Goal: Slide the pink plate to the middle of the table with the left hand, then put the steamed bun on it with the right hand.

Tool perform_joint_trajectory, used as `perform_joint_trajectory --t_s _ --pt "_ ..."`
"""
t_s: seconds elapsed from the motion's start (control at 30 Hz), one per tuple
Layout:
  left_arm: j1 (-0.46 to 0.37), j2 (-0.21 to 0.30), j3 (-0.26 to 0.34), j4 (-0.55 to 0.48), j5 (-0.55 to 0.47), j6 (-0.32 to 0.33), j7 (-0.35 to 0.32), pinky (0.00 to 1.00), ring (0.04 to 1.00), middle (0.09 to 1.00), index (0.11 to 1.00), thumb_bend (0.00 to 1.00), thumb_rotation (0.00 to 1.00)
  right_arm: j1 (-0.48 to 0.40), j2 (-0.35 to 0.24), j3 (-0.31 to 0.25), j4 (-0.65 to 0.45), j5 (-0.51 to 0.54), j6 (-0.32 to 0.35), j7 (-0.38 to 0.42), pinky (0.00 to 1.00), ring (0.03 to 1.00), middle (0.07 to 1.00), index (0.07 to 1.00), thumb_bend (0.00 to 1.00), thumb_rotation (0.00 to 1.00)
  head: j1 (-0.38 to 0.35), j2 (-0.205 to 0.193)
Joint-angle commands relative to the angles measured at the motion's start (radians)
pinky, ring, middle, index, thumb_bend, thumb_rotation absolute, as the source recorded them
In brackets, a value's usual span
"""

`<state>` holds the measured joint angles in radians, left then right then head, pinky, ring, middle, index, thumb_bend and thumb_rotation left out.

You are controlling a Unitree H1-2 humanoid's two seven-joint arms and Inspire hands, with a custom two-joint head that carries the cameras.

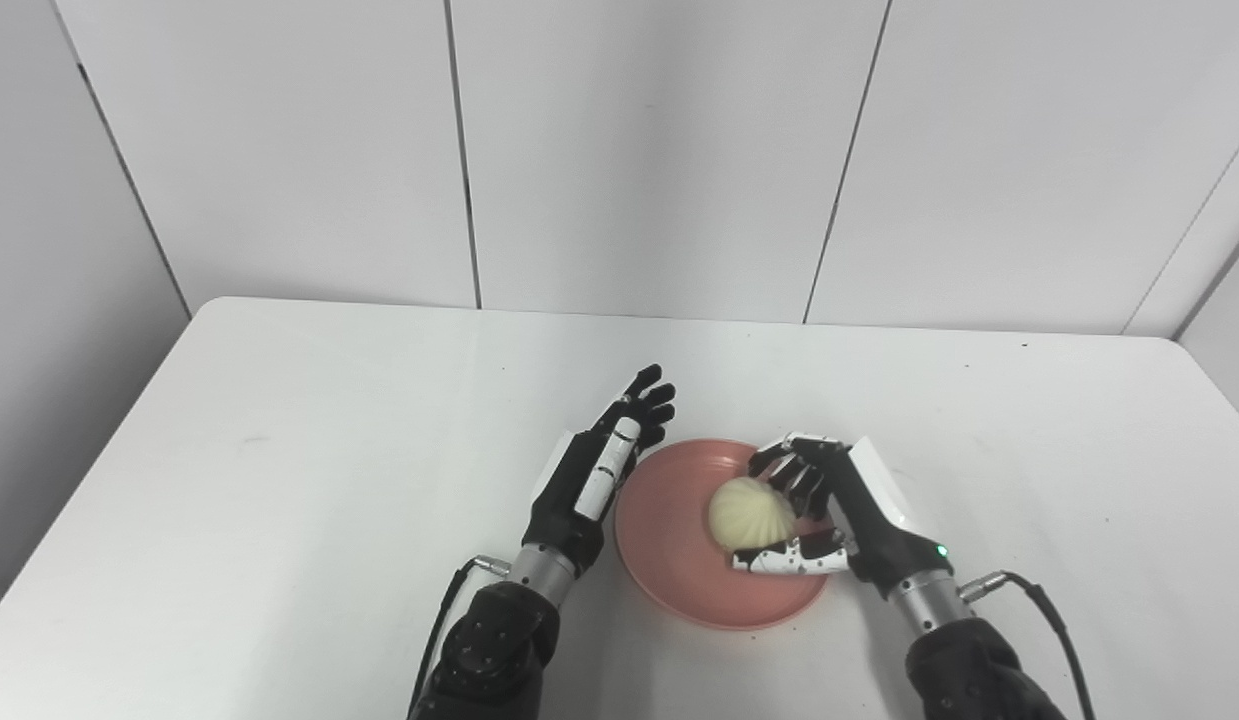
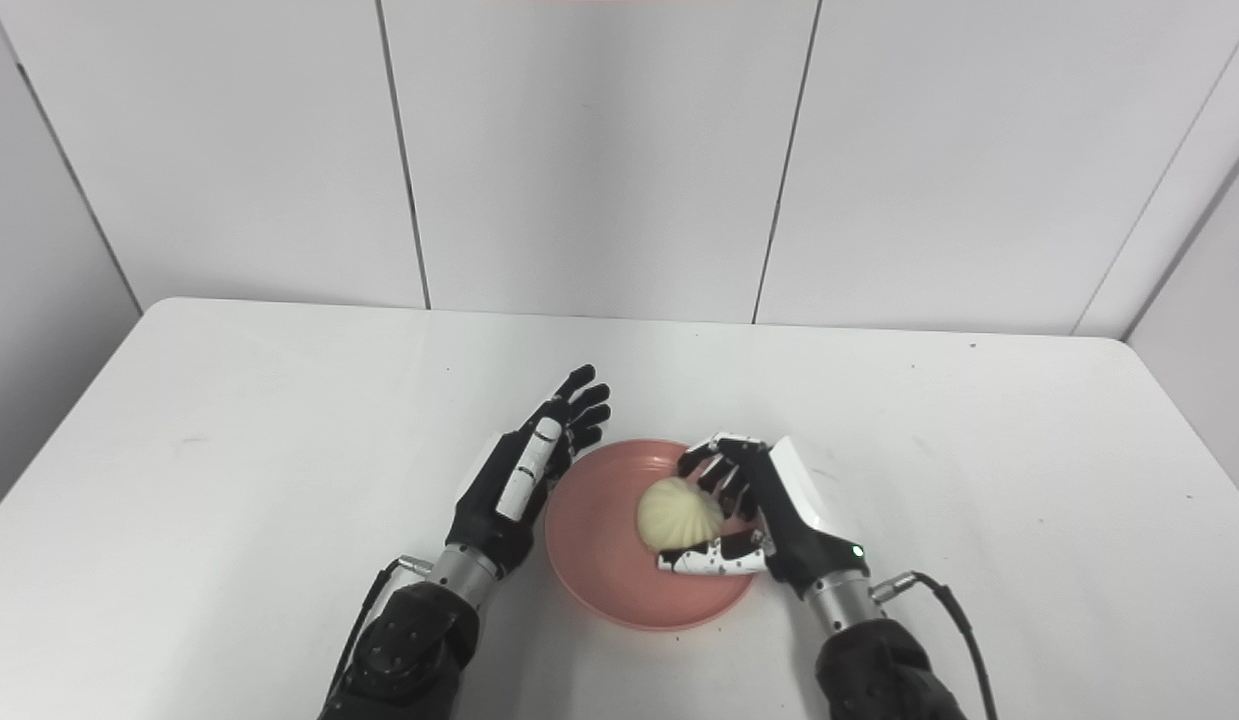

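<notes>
The right robot hand (image 1: 829, 510) curls around the steamed bun (image 1: 751, 512) over the pink plate (image 1: 669, 560), near the desk's (image 1: 279, 450) middle. The left robot hand (image 1: 599, 470) waits open beside the plate's left rim. Releasing well means spreading fingers gently, then lifting straight up.

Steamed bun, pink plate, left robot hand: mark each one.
steamed bun (image 1: 747, 510), left eye view, middle of its pleated top.
pink plate (image 1: 659, 525), left eye view, bare inner surface left of the bun.
left robot hand (image 2: 524, 470), right eye view, back of the hand.
</notes>
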<state>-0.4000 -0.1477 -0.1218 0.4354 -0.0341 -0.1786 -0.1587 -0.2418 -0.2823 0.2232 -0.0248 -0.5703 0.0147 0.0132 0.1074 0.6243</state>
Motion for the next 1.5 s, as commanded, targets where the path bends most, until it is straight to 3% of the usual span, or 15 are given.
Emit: perform_joint_trajectory --t_s 0.0,0.2,0.3,0.43,0.47,0.5,0.53,0.6,0.63,0.77,0.83,1.07,1.3,1.47 --pt "0.042 -0.002 -0.007 0.013 0.001 -0.009 -0.003 0.93 0.920 0.918 0.910 0.62 0.91 -0.012 -0.007 -0.002 -0.006 -0.024 -0.063 -0.043 0.34 0.419 0.444 0.536 0.51 0.00 -0.002 0.001" --pt "0.049 0.001 0.000 -0.001 -0.017 0.009 -0.013 0.93 0.916 0.914 0.905 0.62 0.88 -0.011 -0.002 0.014 0.020 -0.080 -0.105 -0.085 0.30 0.395 0.431 0.539 0.51 0.00 -0.027 0.003" --pt "0.054 0.005 0.006 -0.020 -0.036 0.030 -0.025 0.95 0.928 0.925 0.914 0.61 0.87 -0.011 0.006 0.023 0.012 -0.085 -0.125 -0.092 0.43 0.513 0.475 0.516 0.52 0.00 -0.045 0.006" --pt "0.057 0.015 0.003 -0.033 -0.043 0.038 -0.035 0.96 0.934 0.931 0.919 0.60 0.88 -0.013 0.009 0.038 -0.020 -0.111 -0.129 -0.090 0.51 0.606 0.505 0.488 0.52 0.00 -0.061 0.007" --pt "0.057 0.016 0.003 -0.034 -0.044 0.037 -0.037 0.96 0.934 0.931 0.918 0.60 0.88 -0.013 0.010 0.040 -0.030 -0.121 -0.122 -0.087 0.57 0.675 0.658 0.493 0.51 0.07 -0.061 0.007" --pt "0.056 0.019 0.003 -0.034 -0.040 0.032 -0.037 0.96 0.933 0.931 0.918 0.60 0.88 -0.013 0.010 0.042 -0.042 -0.125 -0.114 -0.077 0.59 0.699 0.710 0.495 0.50 0.09 -0.066 0.006" --pt "0.056 0.021 0.003 -0.034 -0.037 0.029 -0.037 0.95 0.929 0.926 0.915 0.60 0.88 -0.013 0.009 0.043 -0.050 -0.128 -0.109 -0.070 0.65 0.762 0.790 0.689 0.53 0.03 -0.066 0.006" --pt "0.055 0.022 0.007 -0.027 -0.042 0.018 -0.040 0.94 0.926 0.923 0.911 0.57 0.88 -0.016 0.002 0.043 -0.048 -0.124 -0.126 -0.070 0.73 0.822 0.845 0.789 0.53 0.13 -0.075 0.008" --pt "0.054 0.023 0.009 -0.026 -0.045 0.017 -0.043 0.94 0.926 0.923 0.912 0.57 0.88 -0.017 -0.001 0.044 -0.048 -0.127 -0.129 -0.069 0.73 0.828 0.850 0.797 0.53 0.14 -0.080 0.008" --pt "0.051 0.027 0.012 -0.023 -0.045 0.020 -0.037 0.92 0.916 0.911 0.899 0.58 0.87 -0.024 -0.016 0.053 -0.054 -0.162 -0.117 -0.053 0.88 0.902 0.905 0.859 0.57 0.46 -0.094 0.008" --pt "0.052 0.032 0.011 -0.029 -0.044 0.025 -0.038 0.92 0.916 0.914 0.902 0.58 0.87 -0.024 -0.018 0.054 -0.057 -0.172 -0.099 -0.034 0.91 0.921 0.926 0.868 0.59 0.55 -0.095 0.008" --pt "0.054 0.044 0.015 -0.033 -0.056 0.029 -0.044 0.92 0.920 0.920 0.909 0.58 0.87 -0.015 -0.010 0.042 -0.071 -0.187 -0.060 0.013 0.96 0.982 0.996 0.926 0.63 0.63 -0.113 0.007" --pt "0.059 0.045 0.031 -0.046 -0.084 0.042 -0.045 0.93 0.927 0.921 0.906 0.56 0.85 -0.005 -0.004 0.021 -0.054 -0.192 -0.078 -0.027 0.98 1.000 1.000 0.958 0.66 0.65 -0.131 0.007" --pt "0.063 0.049 0.038 -0.068 -0.100 0.060 -0.051 0.95 0.940 0.930 0.914 0.54 0.85 0.013 0.007 -0.022 -0.042 -0.134 -0.118 -0.074 0.97 1.000 1.000 0.995 0.66 0.67 -0.134 0.006"
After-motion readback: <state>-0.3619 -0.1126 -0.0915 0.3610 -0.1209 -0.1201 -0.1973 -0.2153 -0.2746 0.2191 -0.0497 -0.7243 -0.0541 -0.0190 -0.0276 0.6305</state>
